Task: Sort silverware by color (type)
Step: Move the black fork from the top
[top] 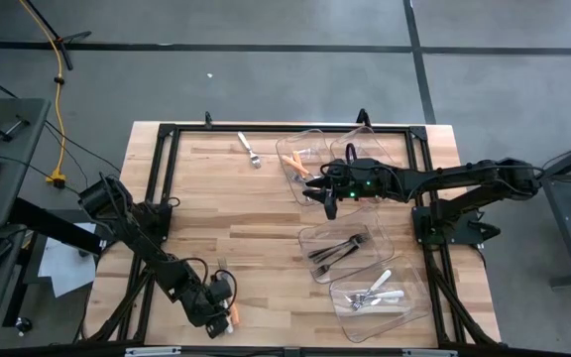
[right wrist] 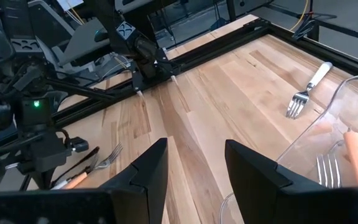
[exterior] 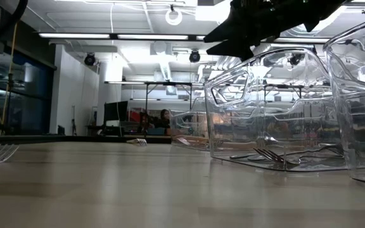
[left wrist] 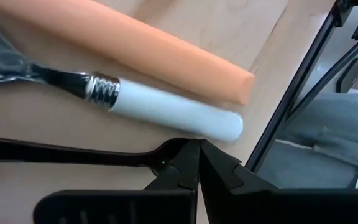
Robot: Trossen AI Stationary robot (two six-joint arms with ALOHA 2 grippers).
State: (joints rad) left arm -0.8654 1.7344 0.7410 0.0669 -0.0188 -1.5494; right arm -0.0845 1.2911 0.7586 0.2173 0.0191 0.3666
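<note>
The wooden counter (top: 236, 213) carries four clear bins along the right arm's side: one far bin (top: 310, 159) holds orange-handled pieces (top: 295, 164), the middle bin (top: 350, 248) dark forks (top: 337, 250), and the near bin (top: 380, 293) white-handled pieces (top: 377, 292). A black frame (top: 162, 169) edges the counter. The right gripper (top: 327, 203) hovers between the far and middle bins, arm stretched level, fingers apart and empty. Away from the bins, a white-handled fork (top: 250, 150) lies alone near the far edge. At the near corner opposite the bins, the left gripper (left wrist: 197, 155) points down with its tips together beside a dark utensil (left wrist: 73, 152), a white handle (left wrist: 173, 109) and an orange handle (left wrist: 166, 50).
</note>
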